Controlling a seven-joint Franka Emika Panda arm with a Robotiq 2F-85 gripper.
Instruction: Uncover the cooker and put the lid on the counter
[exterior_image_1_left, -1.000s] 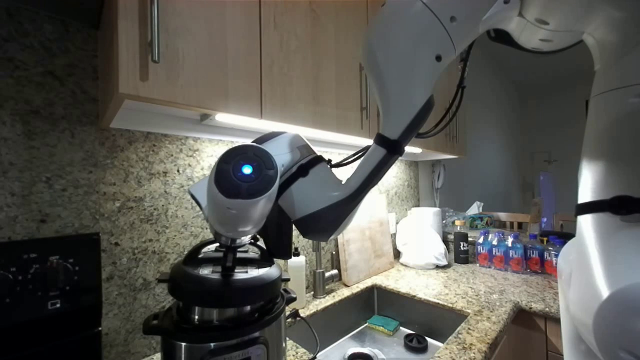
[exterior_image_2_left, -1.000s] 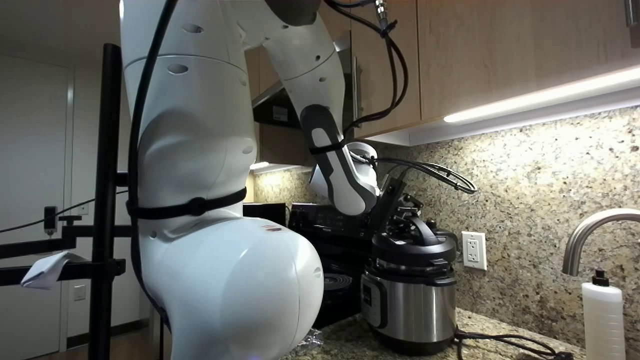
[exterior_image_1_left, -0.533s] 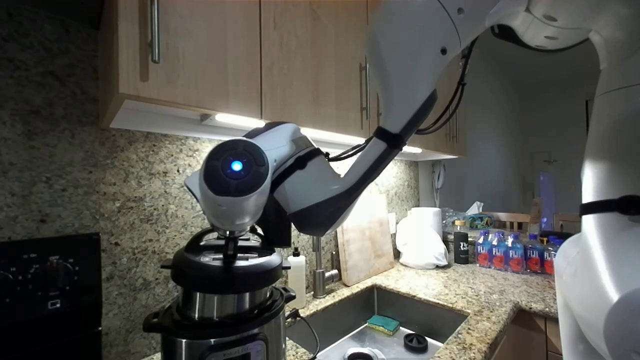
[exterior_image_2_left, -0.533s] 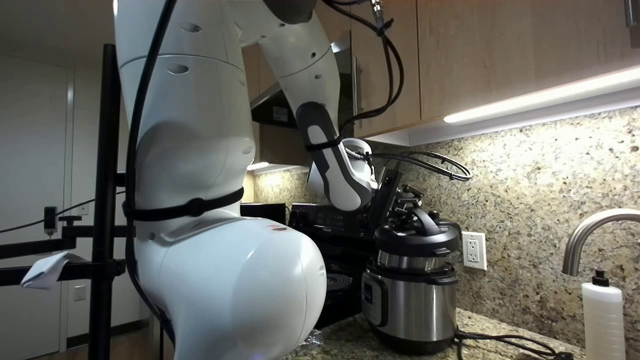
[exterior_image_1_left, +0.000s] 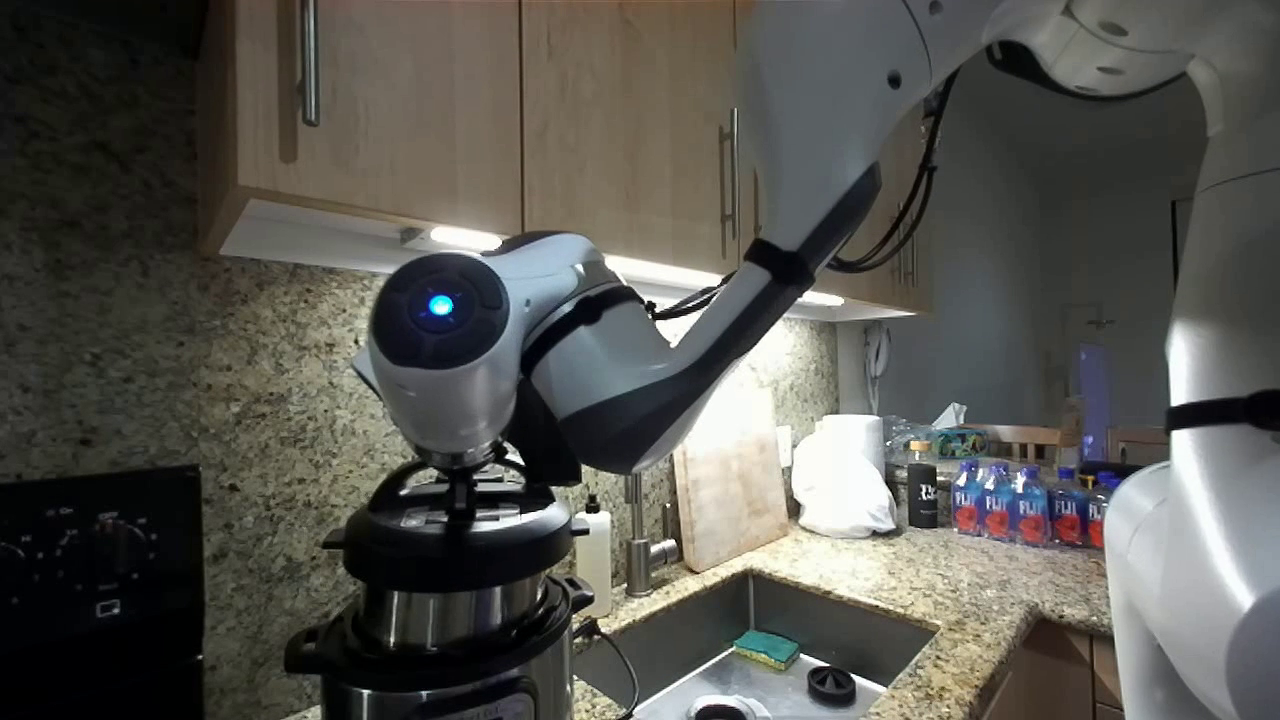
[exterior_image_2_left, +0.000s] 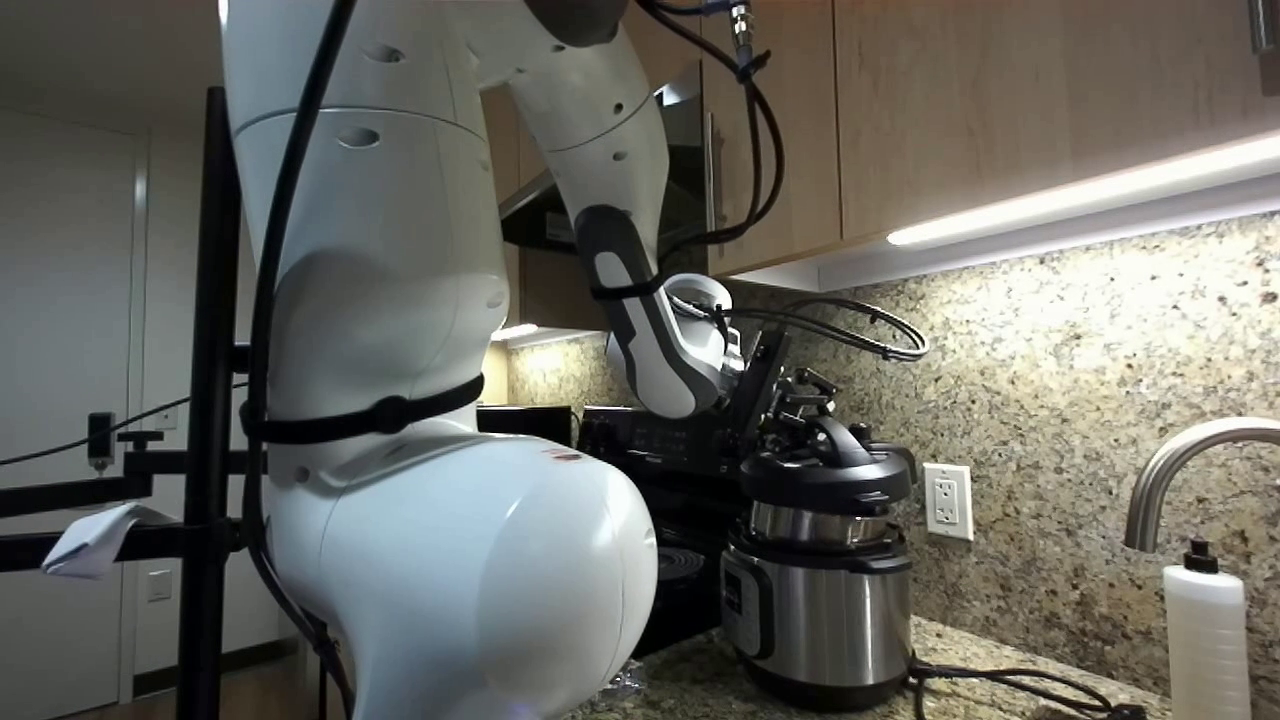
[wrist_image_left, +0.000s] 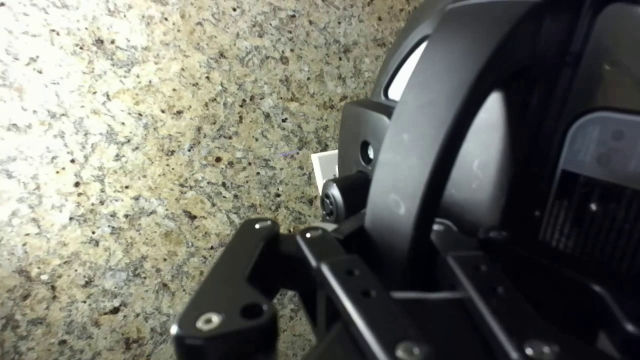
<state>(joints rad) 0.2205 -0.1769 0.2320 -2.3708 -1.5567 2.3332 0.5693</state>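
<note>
The black domed lid (exterior_image_1_left: 450, 550) is held above the cooker (exterior_image_1_left: 548, 685), roughly level. It also shows raised in an exterior view (exterior_image_2_left: 825, 485), over the steel cooker body (exterior_image_2_left: 845, 620). A steel band (exterior_image_1_left: 445, 615) shows between the lid and the cooker's black rim; I cannot tell if it is the lid's underside or an inner pot. My gripper (exterior_image_1_left: 462, 508) is shut on the lid's top handle; in the wrist view the handle passes between the fingers (wrist_image_left: 378, 231). The finger pads are hidden. The granite counter (exterior_image_1_left: 860, 565) lies around the sink.
The sink (exterior_image_1_left: 690, 690) holds a sponge (exterior_image_1_left: 767, 648). A soap bottle (exterior_image_1_left: 594, 555), faucet (exterior_image_1_left: 638, 560), cutting board (exterior_image_1_left: 730, 480), white bag (exterior_image_1_left: 842, 490) and several water bottles (exterior_image_1_left: 1030, 505) stand along the counter. The black stove (exterior_image_1_left: 100, 590) is beside the cooker. Cabinets (exterior_image_1_left: 620, 130) hang above. A cord (exterior_image_2_left: 1030, 680) lies behind.
The lid has risen with my gripper, and more steel band shows beneath it. In the last half second the wrist has moved up slightly and tilted, and the lid has shifted a little sideways.
</note>
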